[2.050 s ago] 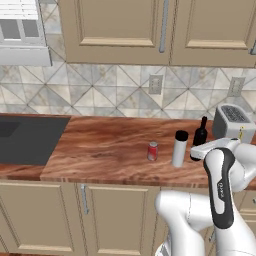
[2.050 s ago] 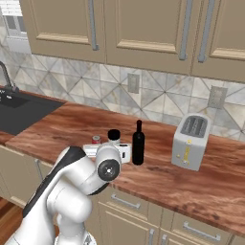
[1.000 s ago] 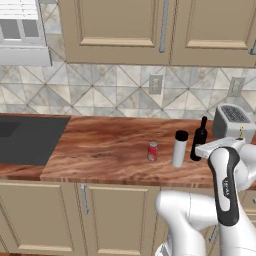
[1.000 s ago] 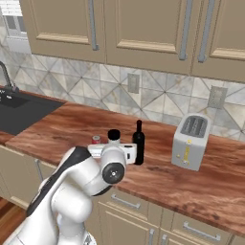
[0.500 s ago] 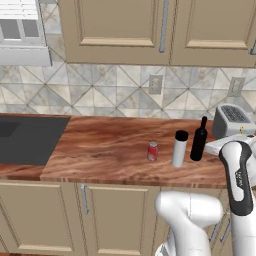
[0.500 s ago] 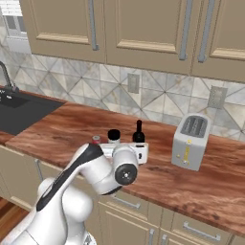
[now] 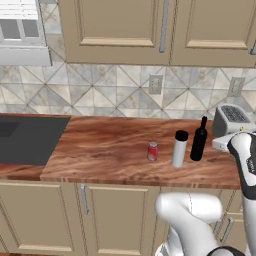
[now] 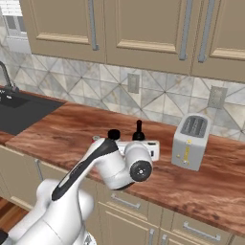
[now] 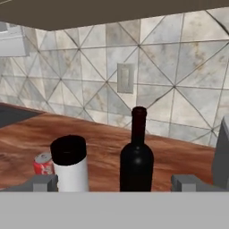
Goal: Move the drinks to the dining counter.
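Surface [image 7: 110, 150]: reddish-brown wood grain, running along the tiled wall, cabinet fronts below its front edge. A dark sunken sink [image 7: 27, 137] takes up its left end.

Standing on it, right of centre, three drinks in a loose row nearer the front edge than the wall:
- short red can [image 7: 153, 151], leftmost, upright.
- tall pale-grey cylinder with black cap [image 7: 179, 149], just right of the can, upright.
- slim black bottle [image 7: 199, 140], just beside the cylinder, slightly nearer the wall, upright.

Toward the right end, near the wall: a silver toaster [image 8: 190, 141], apart from the bottle.
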Available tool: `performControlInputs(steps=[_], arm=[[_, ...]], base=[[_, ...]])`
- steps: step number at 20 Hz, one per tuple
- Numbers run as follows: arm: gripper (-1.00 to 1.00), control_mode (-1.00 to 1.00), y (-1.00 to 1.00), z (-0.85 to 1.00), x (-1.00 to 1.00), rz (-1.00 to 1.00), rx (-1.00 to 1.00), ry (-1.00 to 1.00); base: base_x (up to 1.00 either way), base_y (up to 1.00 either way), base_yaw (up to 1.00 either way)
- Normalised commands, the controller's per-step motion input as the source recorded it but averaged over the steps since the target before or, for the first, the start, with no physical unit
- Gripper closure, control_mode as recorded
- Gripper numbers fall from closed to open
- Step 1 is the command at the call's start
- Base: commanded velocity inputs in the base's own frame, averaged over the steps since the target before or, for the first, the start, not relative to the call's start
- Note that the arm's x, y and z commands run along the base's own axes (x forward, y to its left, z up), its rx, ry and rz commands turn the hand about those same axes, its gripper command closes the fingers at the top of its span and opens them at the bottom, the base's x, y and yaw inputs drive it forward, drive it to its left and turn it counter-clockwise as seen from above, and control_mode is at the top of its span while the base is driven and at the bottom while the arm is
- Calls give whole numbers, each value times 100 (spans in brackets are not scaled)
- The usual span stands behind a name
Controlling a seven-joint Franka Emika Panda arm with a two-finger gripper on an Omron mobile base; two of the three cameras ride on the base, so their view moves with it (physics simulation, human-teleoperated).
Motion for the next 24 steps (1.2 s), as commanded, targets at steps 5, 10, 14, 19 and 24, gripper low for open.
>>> performControlInputs(steps=[5, 10, 14, 19, 24], arm=[[-100, -100, 0, 14, 21, 2, -2, 4], [-100, -100, 0, 15, 11, 13, -4, 0], [-100, -100, 0, 0, -4, 20, -24, -5], [-100, -100, 0, -3, -10, 22, -42, -13], [-100, -100, 1, -10, -12, 21, -48, -17]], base=[[0, 0, 0], [0, 0, 0], [0, 0, 0], [0, 0, 0], [0, 0, 0]])
